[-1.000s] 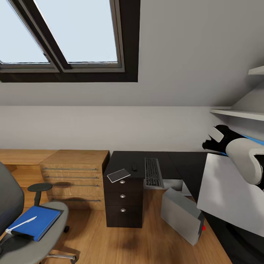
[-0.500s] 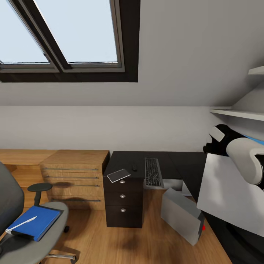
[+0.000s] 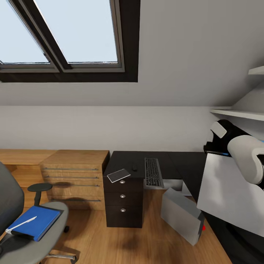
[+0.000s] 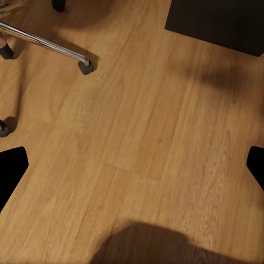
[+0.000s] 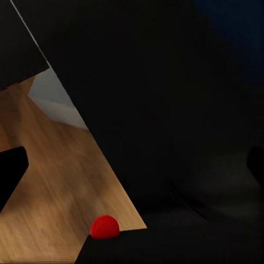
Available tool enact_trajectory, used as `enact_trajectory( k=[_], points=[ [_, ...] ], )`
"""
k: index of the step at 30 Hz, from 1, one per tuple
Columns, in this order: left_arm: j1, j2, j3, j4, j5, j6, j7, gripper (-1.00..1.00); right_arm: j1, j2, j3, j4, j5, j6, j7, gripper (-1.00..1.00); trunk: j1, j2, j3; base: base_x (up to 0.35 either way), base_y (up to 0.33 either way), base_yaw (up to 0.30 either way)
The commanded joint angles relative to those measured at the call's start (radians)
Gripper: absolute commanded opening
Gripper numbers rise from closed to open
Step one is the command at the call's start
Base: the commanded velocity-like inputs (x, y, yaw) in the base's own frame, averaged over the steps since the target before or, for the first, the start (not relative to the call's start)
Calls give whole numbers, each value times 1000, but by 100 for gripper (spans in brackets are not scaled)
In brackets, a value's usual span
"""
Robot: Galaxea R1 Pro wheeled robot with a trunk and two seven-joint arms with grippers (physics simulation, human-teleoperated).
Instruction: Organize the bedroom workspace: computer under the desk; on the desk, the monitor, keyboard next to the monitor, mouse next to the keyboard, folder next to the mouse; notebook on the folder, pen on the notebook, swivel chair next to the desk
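The black desk (image 3: pixel 172 159) carries the keyboard (image 3: pixel 153 171), the mouse (image 3: pixel 134 167) left of it and the notebook (image 3: pixel 118 175) at the front corner. The monitor (image 3: pixel 227 194) leans at the right, white back toward me; a red dot (image 5: pixel 104 226) shows beside the computer. My right gripper (image 3: pixel 214 145) sits at the monitor's top edge, its jaws wide apart in the right wrist view. The computer (image 3: pixel 181 214) stands tilted on the floor by the desk. The swivel chair (image 3: pixel 47 238) holds the blue folder (image 3: pixel 35 222) with the pen (image 3: pixel 22 224) on it. My left gripper (image 4: pixel 132 170) hangs open over the floor.
A light-wood drawer unit (image 3: pixel 73 176) stands left of the desk's black drawers (image 3: pixel 123 205). White shelves (image 3: pixel 238 113) jut from the right wall under the sloped ceiling and skylight (image 3: pixel 73 33). The chair's chrome leg (image 4: pixel 44 43) and caster (image 4: pixel 85 67) lie near my left gripper.
My right wrist has turned and risen slightly at the monitor's top edge. The monitor and everything else stay where they were.
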Motion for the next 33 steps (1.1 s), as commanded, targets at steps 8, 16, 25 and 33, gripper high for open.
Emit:
enact_trajectory(
  k=[8, 16, 25, 33],
  points=[
    [0, 0, 0, -2, 7, 1, 2, 100, -1, 3, 2, 17, -11, 8, -45, 100, 0, -1, -1, 0, 0, 0],
    [0, 0, 0, -2, 7, 2, 2, 100, -1, 6, -1, 34, -12, 8, -54, 100, 0, -1, -1, -138, 0, 0],
    [0, -2, 0, -2, 7, 3, 2, 100, -1, 10, -1, 38, -12, 8, -69, 100, 0, -1, -1, -129, 0, 0],
    [0, -5, -1, -2, 8, 2, 2, 100, -1, 43, -1, 39, -12, 6, -84, 100, 0, -1, -1, -115, 0, 0]
  ],
)
